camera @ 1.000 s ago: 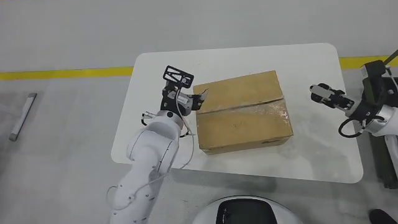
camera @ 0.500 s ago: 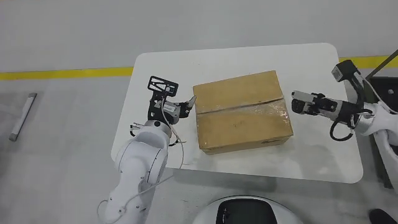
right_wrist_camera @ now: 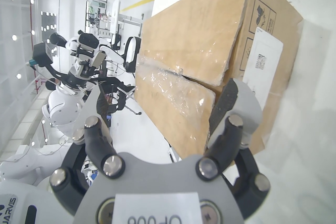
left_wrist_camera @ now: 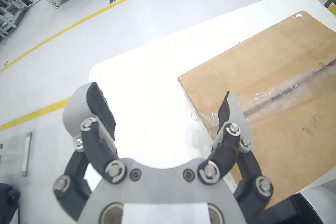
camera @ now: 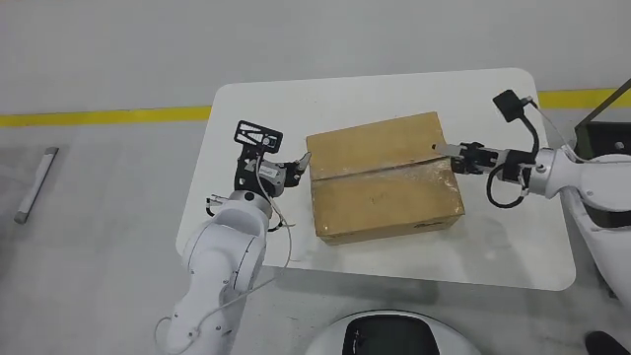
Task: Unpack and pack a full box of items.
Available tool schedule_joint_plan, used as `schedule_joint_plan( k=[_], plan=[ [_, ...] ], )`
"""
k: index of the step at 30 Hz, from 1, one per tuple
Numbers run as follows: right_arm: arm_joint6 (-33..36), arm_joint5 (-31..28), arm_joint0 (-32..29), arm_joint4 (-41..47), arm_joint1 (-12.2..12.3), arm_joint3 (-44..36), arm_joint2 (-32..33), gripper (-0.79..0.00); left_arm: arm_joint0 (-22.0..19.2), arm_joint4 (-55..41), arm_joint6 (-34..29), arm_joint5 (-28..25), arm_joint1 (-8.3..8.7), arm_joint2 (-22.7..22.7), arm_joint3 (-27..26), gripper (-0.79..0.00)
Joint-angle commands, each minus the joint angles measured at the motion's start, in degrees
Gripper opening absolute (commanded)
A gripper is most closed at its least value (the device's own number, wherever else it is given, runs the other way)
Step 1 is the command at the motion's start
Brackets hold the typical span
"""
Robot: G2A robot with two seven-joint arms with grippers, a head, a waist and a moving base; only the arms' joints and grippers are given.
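left fingers (left_wrist_camera: 101,109) and right fingers (right_wrist_camera: 223,101) gape apart at opposite ends of the taped box (camera: 385,173).

Box (camera: 385,176): top closed, contents hidden. In the left wrist view its far end and near side are cut off by the picture's edges.
Label (right_wrist_camera: 262,57), on the box's end face: print too small to tell.
Right claw (right_wrist_camera: 165,88): one finger covers part of the box's end edge, by the taped seam. Cannot tell whether it touches the cardboard.
Left claw (left_wrist_camera: 160,92): one finger overlaps the box's left end edge. Cannot tell whether they touch.
Table (left_wrist_camera: 147,72): cut off at the picture's edge in the left wrist view.
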Motion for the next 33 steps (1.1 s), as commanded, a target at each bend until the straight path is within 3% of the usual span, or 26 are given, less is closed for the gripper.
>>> schedule_joint_plan(
  k=[1, 8, 11, 14, 25, 29, 33],
  plan=[
    [0.0, -0.1, 0.5, 0.2, 0.0, 0.3, -0.6, -0.012, 0.0, 0.0, 0.0, 0.0, 0.0, 0.0, 0.0, 0.0],
    [0.1, 0.0, 1.6, 0.4, 0.2, 0.8, -1.5, -0.132, 0.0, 0.0, 0.0, 0.0, 0.0, 0.0, 0.0, 0.0],
    [0.3, 0.0, 1.6, 0.3, 0.3, 0.8, -1.7, -0.246, 0.0, 0.0, 0.0, 0.0, 0.0, 0.0, 0.0, 0.0],
    [0.5, -0.1, 1.8, 0.1, 0.4, 1.3, -2.1, -0.274, 0.0, 0.0, 0.0, 0.0, 0.0, 0.0, 0.0, 0.0],
    [0.5, 0.7, 0.9, 0.9, 1.1, -1.1, -0.1, -0.234, 0.0, 0.0, 0.0, 0.0, 0.0, 0.0, 0.0, 0.0],
    [0.1, 0.9, 0.1, 1.9, 1.3, -2.6, 1.0, -0.185, 0.0, 0.0, 0.0, 0.0, 0.0, 0.0, 0.0, 0.0],
    [0.1, 0.8, -0.4, 2.4, 1.5, -3.3, 0.8, -0.197, 0.0, 0.0, 0.0, 0.0, 0.0, 0.0, 0.0, 0.0]
  ],
)
